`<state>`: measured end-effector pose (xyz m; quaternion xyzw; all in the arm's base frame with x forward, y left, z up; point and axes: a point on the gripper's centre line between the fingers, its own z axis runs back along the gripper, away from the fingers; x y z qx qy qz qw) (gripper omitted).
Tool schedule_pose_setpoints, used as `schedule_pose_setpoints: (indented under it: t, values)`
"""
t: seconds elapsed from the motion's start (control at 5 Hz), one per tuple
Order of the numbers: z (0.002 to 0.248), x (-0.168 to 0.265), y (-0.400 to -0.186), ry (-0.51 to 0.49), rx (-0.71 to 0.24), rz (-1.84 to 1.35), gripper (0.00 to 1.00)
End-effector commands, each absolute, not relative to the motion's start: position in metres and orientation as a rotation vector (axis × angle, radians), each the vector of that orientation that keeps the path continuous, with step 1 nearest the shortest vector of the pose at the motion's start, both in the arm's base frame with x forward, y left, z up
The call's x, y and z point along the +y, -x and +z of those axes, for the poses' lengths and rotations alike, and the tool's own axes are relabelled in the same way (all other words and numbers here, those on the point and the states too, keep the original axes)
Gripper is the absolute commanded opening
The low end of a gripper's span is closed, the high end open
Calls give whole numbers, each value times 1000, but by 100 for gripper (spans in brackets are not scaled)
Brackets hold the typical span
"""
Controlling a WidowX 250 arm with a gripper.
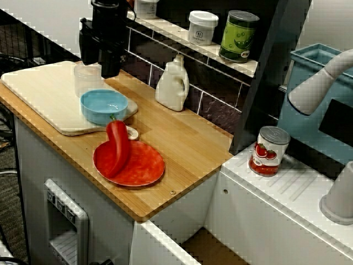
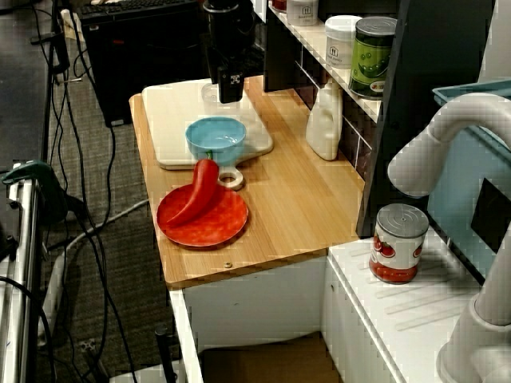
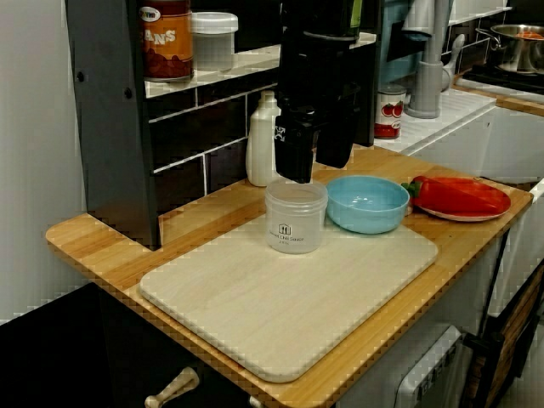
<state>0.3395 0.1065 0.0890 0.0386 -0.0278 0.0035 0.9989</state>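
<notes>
Black pincer [image 1: 110,74] hangs right over the jar [image 1: 87,83] in the front view, at the back of the board [image 1: 38,94]. The jar is see-through and upright. The blue bowl [image 1: 103,106] sits just beside it, so close that it's hard to say whether they touch. Further along the worktop [image 1: 187,138] a red pepper [image 1: 117,149] leans on a red plate [image 1: 146,168], and a white bottle [image 1: 172,85] stands by the tiles.

In the high view the pincer [image 2: 230,96] hides part of the jar [image 2: 209,97], so it's above it and maybe a touch toward the bowl [image 2: 215,140].

The low view is the useful one. The pincer [image 3: 314,170] floats above the jar [image 3: 296,217] without touching the rim. Its fingers [image 3: 296,157] look parted, with nothing between them. The bowl [image 3: 367,204] crowds the jar's far side here too.

If a grab on the jar is the move, the arm looks like it should centre over the rim first, since it seems a bit offset. Then it should drop straight down, so the bowl-side finger slips in without shoving the bowl. Thin, smooth plastic probably flexes and slides, so a gentle squeeze below the rim seems the safer bet.
</notes>
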Motion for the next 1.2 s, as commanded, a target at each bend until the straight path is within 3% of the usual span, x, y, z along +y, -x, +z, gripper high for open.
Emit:
schedule_pose_setpoints:
  t: [0.0,1.0]
  values:
    - [108,112,-338,-99,-118,25,100]
    - [93,109,-356,-133,-96,52,100]
